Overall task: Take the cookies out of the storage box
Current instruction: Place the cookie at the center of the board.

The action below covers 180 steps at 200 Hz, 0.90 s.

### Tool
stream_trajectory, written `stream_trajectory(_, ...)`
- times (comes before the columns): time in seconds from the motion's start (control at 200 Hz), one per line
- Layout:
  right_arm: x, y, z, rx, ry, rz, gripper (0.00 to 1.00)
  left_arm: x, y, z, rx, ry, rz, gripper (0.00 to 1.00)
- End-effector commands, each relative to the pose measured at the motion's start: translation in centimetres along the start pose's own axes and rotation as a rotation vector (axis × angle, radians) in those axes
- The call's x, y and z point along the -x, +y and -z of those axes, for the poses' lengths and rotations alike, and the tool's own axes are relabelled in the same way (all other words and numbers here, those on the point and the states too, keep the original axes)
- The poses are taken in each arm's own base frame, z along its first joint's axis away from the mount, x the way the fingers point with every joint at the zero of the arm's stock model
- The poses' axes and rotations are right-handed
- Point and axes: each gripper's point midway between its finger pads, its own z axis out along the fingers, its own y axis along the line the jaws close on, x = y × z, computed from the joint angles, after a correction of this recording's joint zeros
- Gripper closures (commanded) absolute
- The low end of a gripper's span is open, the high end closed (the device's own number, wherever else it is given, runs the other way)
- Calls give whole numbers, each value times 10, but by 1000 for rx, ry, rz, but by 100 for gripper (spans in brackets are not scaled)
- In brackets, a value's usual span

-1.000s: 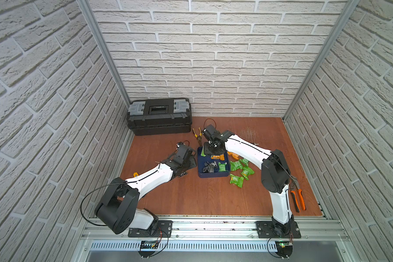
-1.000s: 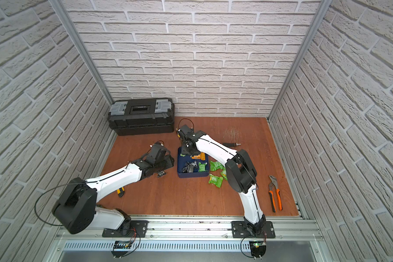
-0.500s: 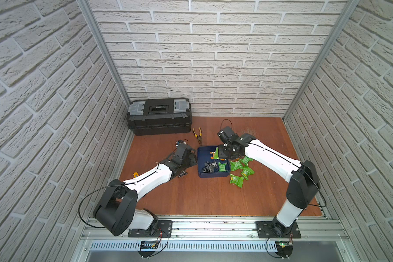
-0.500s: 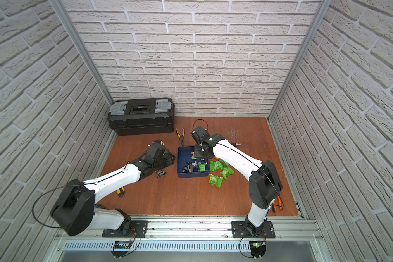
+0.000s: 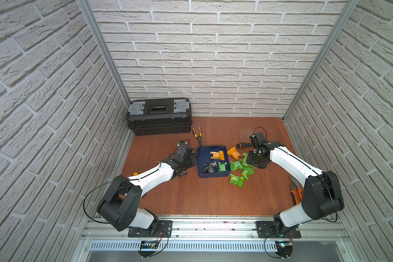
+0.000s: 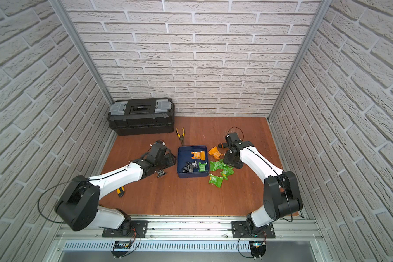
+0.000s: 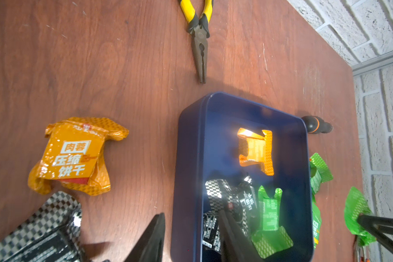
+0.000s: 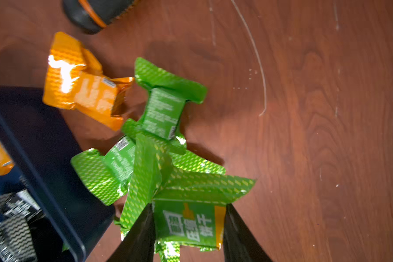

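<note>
Right wrist view: right gripper [image 8: 188,206] jaws clamp green cookie packet [image 8: 191,222], outside storage box [image 8: 55,158] | left gripper [image 7: 191,212] jaws parted, straddling box wall | orange, black, green cookies [image 7: 255,150] lie inside.

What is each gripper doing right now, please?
Left gripper: jaws straddle the blue box wall; grip cannot be told.
Right gripper: closed on a green packet.
</note>
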Motion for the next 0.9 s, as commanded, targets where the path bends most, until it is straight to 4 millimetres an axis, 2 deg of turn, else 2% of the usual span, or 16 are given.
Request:
stream_trajectory(0.0, 10, 5, -12, 55, -11, -25, 61, 12, -12, 0, -39, -26, 5, 55)
stream_trajectory(0.255, 23, -13, -38, 28, 8, -75, 62, 10, -10, 1, -39, -26, 5, 57)
stream_trajectory(0.515, 23, -24, -54, 5, 30, -93, 60, 9, -7, 3, -35, -31, 10, 57)
stream_trajectory(0.595, 22, -25, -55, 3, 31, -92, 57, 10, -7, 3, -36, -33, 11, 57)
stream_trajectory(0.72, 21, -28, -53, -3, 27, -90, 47, 9, -7, 2, -34, -30, 9, 57)
stream_trajectory(0.895, 25, -29, -37, 3, -5, -78, 36, 9, -7, 2, -38, -31, 11, 57)
